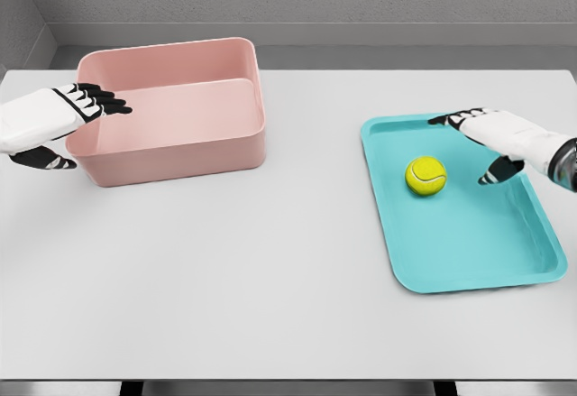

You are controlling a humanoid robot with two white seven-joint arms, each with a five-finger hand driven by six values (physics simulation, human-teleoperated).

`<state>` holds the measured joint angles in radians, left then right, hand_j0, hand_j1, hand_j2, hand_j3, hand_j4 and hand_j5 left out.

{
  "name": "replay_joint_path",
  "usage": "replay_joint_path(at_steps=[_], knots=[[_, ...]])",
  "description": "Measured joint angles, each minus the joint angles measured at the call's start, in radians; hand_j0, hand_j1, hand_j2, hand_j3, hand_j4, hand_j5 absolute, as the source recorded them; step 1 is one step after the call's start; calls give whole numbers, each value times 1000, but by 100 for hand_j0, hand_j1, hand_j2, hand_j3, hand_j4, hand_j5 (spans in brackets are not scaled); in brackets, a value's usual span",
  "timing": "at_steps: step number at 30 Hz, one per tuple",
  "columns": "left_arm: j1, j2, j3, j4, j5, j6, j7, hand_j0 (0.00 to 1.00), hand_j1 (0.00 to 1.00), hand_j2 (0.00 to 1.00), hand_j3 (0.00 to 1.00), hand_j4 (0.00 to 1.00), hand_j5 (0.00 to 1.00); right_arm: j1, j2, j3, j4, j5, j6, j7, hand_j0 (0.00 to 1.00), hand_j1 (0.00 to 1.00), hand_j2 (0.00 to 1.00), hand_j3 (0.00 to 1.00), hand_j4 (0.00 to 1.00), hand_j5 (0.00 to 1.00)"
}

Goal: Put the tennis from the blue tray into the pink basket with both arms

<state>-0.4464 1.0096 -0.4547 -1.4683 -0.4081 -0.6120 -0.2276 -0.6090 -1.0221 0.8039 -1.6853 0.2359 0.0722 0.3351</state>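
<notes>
Head view: nearest, the blue tray (pixel 469 265) is seen on the white table (pixel 225 270), with the tennis ball (pixel 425 176) lying in it. The right hand (pixel 500 139) is held above the tray, fingers spread, beside the ball. Farther off, the left hand (pixel 54 121) is extended, fingers loose, at the pink basket (pixel 180 148) rim. No writing can be read.

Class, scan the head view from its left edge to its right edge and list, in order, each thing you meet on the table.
Left robot hand → pink basket → tennis ball on the blue tray → right robot hand.
</notes>
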Motion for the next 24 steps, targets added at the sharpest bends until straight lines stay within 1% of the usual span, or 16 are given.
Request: replay_joint_path(at_steps=[1, 3, 4, 6, 11, 20, 21, 22, 23, 24], knots=[[0, 0, 0, 0, 0, 0, 0, 100, 100, 100, 100, 100, 100, -21, 9, 7, 2, 0, 1, 15, 100, 100, 100, 100, 100, 100], [0, 0, 1, 0, 0, 0, 0, 100, 100, 100, 100, 100, 100, -40, 30, 22, 16, 0, 2, 42, 100, 100, 100, 100, 100, 100], [0, 0, 1, 0, 1, 0, 0, 100, 100, 100, 100, 100, 100, -63, 42, 34, 26, 0, 2, 51, 100, 100, 100, 100, 100, 100], [0, 0, 1, 0, 0, 0, 0, 100, 100, 100, 100, 100, 100, -92, 71, 75, 50, 0, 2, 62, 100, 100, 100, 100, 100, 100], [0, 0, 2, 2, -1, 0, 0, 100, 100, 100, 100, 100, 100, -97, 106, 126, 72, 0, 1, 72, 100, 100, 100, 100, 100, 100], [-2, 0, 3, 13, -1, 0, 0, 100, 100, 100, 100, 100, 100, -97, 114, 170, 92, 0, 4, 72, 100, 100, 100, 100, 100, 100], [-2, 0, 3, 13, -1, 0, 0, 100, 100, 100, 100, 100, 100, -97, 115, 172, 93, 0, 5, 72, 93, 93, 93, 93, 93, 93], [-2, 1, 3, 13, -1, 0, 0, 100, 100, 100, 100, 100, 100, -97, 115, 173, 94, 0, 5, 72, 91, 91, 91, 91, 91, 91], [-3, 1, 3, 14, -1, 0, 0, 100, 100, 100, 100, 100, 100, -97, 115, 174, 95, 0, 7, 72, 84, 84, 84, 84, 84, 84], [-3, 1, 3, 14, -1, 0, 0, 100, 100, 100, 100, 100, 100, -97, 115, 174, 96, 0, 11, 72, 74, 74, 74, 74, 74, 74]])
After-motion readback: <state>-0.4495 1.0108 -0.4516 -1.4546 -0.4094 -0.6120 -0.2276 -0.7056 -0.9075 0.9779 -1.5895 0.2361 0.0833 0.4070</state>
